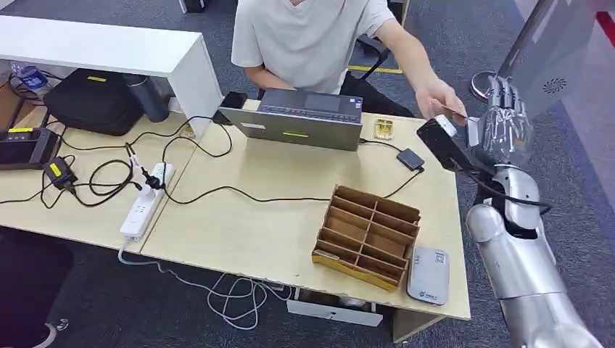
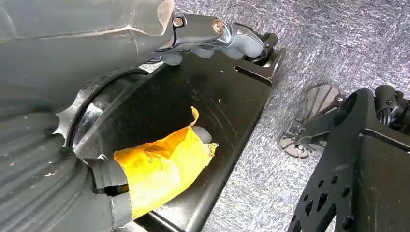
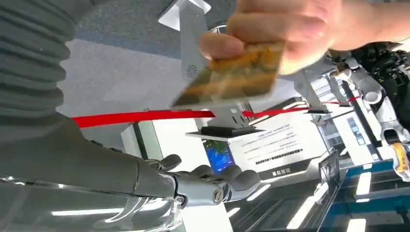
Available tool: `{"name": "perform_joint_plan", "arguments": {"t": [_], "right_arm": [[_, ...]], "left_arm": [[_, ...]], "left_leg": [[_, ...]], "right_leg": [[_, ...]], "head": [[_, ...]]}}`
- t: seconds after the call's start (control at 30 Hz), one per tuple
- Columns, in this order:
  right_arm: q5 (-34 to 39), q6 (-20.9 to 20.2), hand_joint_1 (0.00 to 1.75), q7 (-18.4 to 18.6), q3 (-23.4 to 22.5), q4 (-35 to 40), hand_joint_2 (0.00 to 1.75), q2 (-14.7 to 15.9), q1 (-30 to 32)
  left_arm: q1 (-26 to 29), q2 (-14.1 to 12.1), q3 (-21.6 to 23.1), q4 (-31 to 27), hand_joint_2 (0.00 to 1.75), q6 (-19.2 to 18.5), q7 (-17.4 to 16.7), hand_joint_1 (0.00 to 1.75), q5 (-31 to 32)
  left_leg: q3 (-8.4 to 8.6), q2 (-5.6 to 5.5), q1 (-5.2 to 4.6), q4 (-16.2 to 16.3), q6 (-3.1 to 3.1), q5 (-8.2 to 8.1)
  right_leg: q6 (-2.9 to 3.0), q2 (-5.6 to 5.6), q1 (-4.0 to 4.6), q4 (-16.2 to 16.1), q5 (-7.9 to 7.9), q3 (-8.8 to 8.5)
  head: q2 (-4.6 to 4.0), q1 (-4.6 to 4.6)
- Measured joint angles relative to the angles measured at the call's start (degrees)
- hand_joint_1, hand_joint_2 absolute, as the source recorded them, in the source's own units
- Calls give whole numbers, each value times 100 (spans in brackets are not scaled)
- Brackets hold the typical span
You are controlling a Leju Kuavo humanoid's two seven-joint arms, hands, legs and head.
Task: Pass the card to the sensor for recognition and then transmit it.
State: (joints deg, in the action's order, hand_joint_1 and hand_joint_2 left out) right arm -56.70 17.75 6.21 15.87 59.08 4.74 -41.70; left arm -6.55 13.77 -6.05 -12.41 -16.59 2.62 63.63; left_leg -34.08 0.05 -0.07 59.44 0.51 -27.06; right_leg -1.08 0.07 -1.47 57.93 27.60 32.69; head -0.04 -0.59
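The right hand (image 1: 505, 130) is raised beyond the right edge of the surface (image 1: 275, 210), near its far right corner, palm turned toward a person seated at the far edge. Its fingers (image 3: 212, 181) lie spread and hold nothing; this reads as a receiving or just-released posture. The card (image 3: 232, 75) is pinched in the person's hand (image 1: 442, 100), just beside the right hand and apart from its fingers, so the card is with the person, not the robot. Judged from that, the handover step is in hand or already made; which of the two cannot be told. A grey reader (image 1: 428, 274) lies flat at the near right corner, beside a wooden tray (image 1: 368, 235), plausibly the sensor, placed within the right arm's reach. The left hand (image 2: 159, 164) hangs over the floor; its fingers are spread and hold nothing.
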Motion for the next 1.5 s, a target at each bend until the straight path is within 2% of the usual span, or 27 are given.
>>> {"name": "perform_joint_plan", "arguments": {"t": [0.3,0.33,0.37,0.4,0.43,1.33,1.5], "right_arm": [[24,-4,0,0,0,-2,175,0,0],[24,-2,103,0,0,-2,175,0,0],[24,0,147,0,0,-2,175,0,0],[26,4,147,-2,0,-2,175,0,0],[35,11,175,-11,0,-2,175,0,0],[317,31,175,-162,0,-2,175,2,12],[391,26,175,-197,0,-2,175,2,15]], "left_arm": [[0,0,0,0,175,15,-7,0,-74],[1,0,0,0,175,17,-9,0,-83],[0,0,0,0,175,20,-9,0,-87],[1,0,0,0,175,22,-9,0,-98],[0,0,0,0,175,22,-9,0,-107],[2,0,-4,0,175,42,-15,0,-293],[2,0,-13,0,175,53,118,0,-348]], "left_leg": [[0,0,0,0,0,0],[0,0,0,0,0,0],[0,0,0,0,0,0],[0,0,0,0,0,0],[0,0,0,0,0,0],[0,0,0,0,0,0],[0,1,1,0,0,0]], "right_leg": [[0,0,0,0,0,0],[0,0,0,0,0,0],[0,0,0,0,0,0],[0,0,0,0,0,0],[0,0,0,0,0,0],[0,0,0,-1,0,1],[0,1,0,0,0,2]], "head": [[0,0],[0,0],[0,0],[0,0],[0,0],[0,0],[0,0]]}}
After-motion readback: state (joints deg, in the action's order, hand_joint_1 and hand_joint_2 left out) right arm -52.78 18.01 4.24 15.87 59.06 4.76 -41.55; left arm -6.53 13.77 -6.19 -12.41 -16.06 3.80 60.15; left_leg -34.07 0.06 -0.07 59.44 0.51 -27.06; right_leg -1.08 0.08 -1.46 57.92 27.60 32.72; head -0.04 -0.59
